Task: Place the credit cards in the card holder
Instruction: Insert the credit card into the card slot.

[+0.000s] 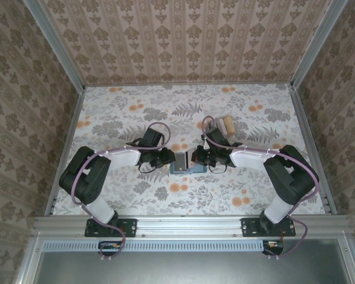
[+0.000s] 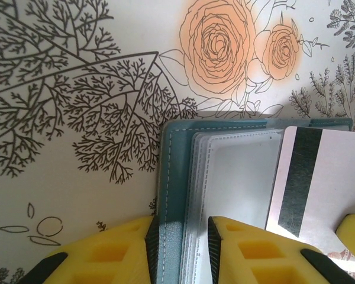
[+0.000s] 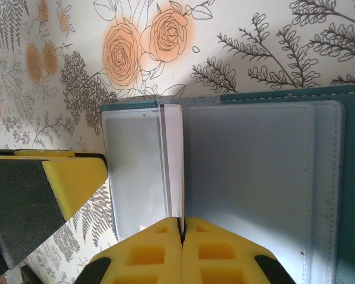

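Observation:
The teal card holder (image 1: 185,162) lies open and flat on the floral table between the two grippers, its blue-grey slotted inside (image 3: 254,165) facing up. My right gripper (image 3: 181,222) is shut on a white credit card (image 3: 173,160). The card stands on edge, its far edge down on the holder's left half. Its back with the dark stripe (image 2: 310,177) shows in the left wrist view. My left gripper (image 2: 180,228) stands open by a narrow gap, tips down astride the card holder's (image 2: 236,171) left edge. In the top view the left gripper (image 1: 170,158) and right gripper (image 1: 199,158) face each other.
A small box of pastel cards (image 1: 225,125) stands behind the right arm. Patterned walls with metal rails enclose the table on three sides. The left gripper's yellow finger (image 3: 77,177) sits just left of the holder in the right wrist view.

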